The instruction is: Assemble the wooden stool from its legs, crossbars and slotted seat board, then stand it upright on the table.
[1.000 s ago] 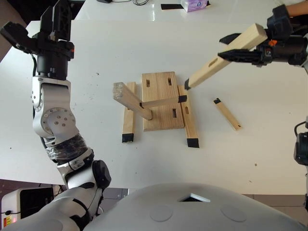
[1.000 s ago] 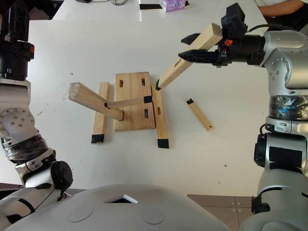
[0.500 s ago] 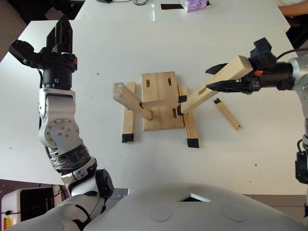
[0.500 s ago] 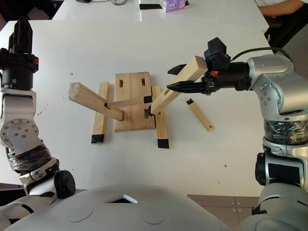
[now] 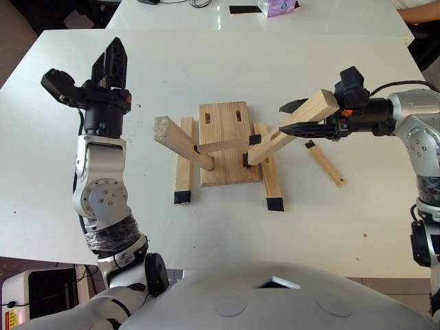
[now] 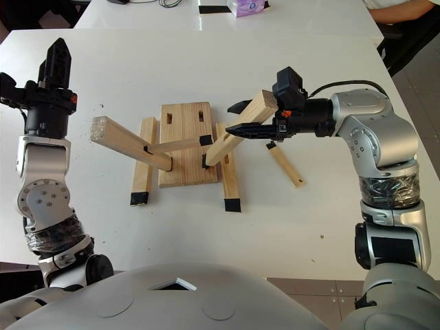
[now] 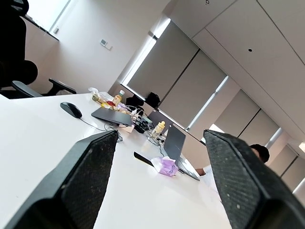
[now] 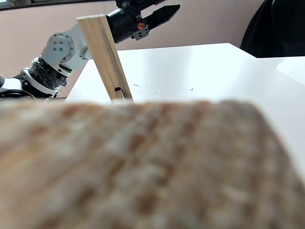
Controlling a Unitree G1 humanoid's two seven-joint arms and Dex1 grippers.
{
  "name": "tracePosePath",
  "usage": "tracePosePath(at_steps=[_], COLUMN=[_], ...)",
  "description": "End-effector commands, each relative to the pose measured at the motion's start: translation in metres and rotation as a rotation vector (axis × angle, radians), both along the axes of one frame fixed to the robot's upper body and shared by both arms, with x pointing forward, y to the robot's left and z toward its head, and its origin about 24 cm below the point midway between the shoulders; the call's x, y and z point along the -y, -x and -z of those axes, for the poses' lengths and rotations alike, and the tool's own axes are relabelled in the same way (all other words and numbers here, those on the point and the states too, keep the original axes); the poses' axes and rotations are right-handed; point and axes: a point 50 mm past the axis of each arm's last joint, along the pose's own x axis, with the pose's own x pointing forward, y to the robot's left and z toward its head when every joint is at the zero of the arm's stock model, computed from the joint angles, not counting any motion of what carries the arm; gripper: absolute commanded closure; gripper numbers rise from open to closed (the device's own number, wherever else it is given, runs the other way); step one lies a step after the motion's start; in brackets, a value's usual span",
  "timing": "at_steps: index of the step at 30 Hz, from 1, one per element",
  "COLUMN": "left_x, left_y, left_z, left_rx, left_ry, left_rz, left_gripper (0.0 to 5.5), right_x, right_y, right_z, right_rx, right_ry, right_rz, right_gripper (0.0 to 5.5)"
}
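Observation:
The slotted seat board (image 5: 230,172) lies flat mid-table. One leg (image 5: 180,143) stands tilted in a slot near its left side, and a crossbar (image 5: 227,144) runs from that leg across the board. Two more legs lie flat beside the board, one on the left (image 5: 184,175) and one on the right (image 5: 270,179). My right gripper (image 5: 285,118) is shut on a fourth leg (image 5: 271,143), held slanted with its lower end at the board's right edge. A loose crossbar (image 5: 324,165) lies further right. My left gripper (image 5: 103,69) is raised left of the board, open and empty.
The white table (image 5: 206,62) has free room at the back and along the front edge. A second table behind carries a tissue pack (image 5: 278,7) and a black strip (image 5: 242,9).
My right gripper has carried its leg down and leftward, so its lower end now meets the board's right side. The left arm has swung in closer to the board.

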Motion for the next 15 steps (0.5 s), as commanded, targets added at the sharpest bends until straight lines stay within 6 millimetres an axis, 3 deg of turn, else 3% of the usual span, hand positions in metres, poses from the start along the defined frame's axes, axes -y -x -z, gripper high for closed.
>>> tracePosePath(at_steps=[1,11,15], left_x=[0.012,0.038,0.049], left_y=[0.008,0.022,0.024], left_z=[0.002,0.014,0.019], left_rx=[-0.009,-0.047,-0.058], left_ry=[-0.036,-0.076,-0.09], left_rz=[0.028,0.072,0.088], left_gripper=[2.2,2.2,2.2], right_x=[-0.004,-0.018,-0.026], right_y=[-0.007,-0.015,-0.018], right_z=[-0.01,-0.015,-0.003], right_rx=[0.053,0.082,0.083], right_ry=[0.07,0.162,0.24], right_rz=[0.002,-0.03,-0.034], right_gripper=[3.41,3.42,3.42])
